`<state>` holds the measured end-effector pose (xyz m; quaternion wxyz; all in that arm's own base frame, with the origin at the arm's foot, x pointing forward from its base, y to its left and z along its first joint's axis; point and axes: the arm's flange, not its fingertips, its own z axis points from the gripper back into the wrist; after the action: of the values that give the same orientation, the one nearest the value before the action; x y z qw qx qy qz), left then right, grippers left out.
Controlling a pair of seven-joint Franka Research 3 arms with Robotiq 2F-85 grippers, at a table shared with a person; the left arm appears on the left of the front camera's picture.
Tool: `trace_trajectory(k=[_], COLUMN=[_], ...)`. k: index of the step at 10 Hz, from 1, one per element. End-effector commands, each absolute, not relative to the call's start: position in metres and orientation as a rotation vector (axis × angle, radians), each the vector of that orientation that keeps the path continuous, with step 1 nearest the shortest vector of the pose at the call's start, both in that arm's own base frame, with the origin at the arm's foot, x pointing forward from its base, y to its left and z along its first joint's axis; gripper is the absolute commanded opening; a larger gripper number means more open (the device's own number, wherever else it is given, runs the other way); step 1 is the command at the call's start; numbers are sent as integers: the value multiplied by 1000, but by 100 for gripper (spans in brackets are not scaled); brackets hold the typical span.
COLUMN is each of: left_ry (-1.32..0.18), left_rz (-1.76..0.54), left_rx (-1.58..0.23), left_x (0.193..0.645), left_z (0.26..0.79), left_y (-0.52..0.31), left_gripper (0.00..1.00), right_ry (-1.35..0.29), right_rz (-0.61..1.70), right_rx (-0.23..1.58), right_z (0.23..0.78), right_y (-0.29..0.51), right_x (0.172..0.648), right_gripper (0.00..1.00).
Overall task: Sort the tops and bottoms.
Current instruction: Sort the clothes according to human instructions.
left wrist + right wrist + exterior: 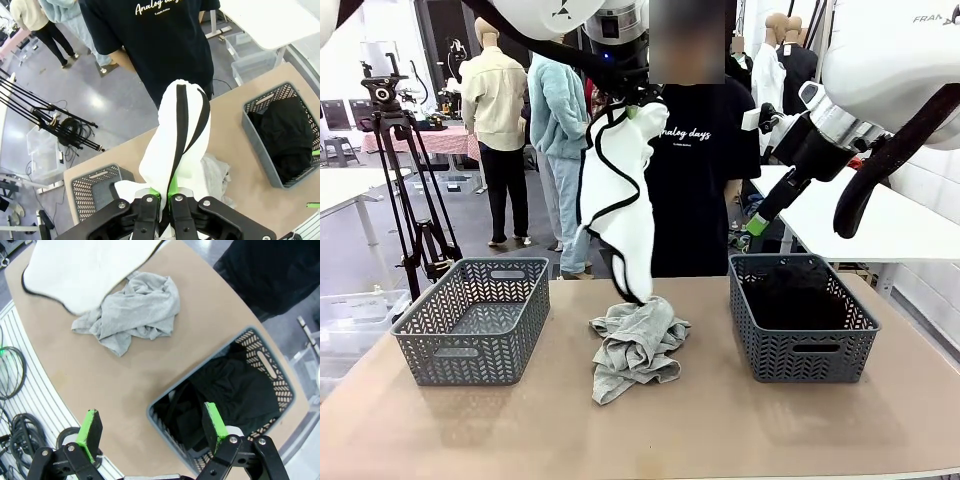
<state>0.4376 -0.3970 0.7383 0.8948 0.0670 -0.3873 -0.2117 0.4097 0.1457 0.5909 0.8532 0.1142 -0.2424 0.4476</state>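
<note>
A crumpled grey garment [635,350] lies mid-table between the left basket [470,352] and the right basket [805,357], which holds black clothing [798,295]. Above that basket the right gripper [152,427] hangs spread, empty. The left gripper [166,197] clamps a white black-trimmed top [150,165], which dangles and screens part of the person [700,190].

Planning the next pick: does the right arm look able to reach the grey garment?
Probably yes: the right gripper is open and empty; the grey garment lies exposed, though the white garment hangs close over it.

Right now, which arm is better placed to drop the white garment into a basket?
Left, probably: the left hand holds the white garment, hanging above the table. The right hand is open and empty, over the basket of black clothes.
</note>
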Motion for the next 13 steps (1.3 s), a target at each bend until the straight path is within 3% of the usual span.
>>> trace_trajectory(k=[1, 13], left_ry=[-801, -801], left_rz=[-440, -440], left_rx=[144, 144], left_x=[437, 437], left_z=[741, 741], left_y=[-394, -394], left_gripper=[0, 0], right_ry=[-511, -511], right_rz=[950, 950], right_rx=[232, 232], right_z=[591, 591], right_y=[146, 146], right_x=[411, 411], right_gripper=[100, 100])
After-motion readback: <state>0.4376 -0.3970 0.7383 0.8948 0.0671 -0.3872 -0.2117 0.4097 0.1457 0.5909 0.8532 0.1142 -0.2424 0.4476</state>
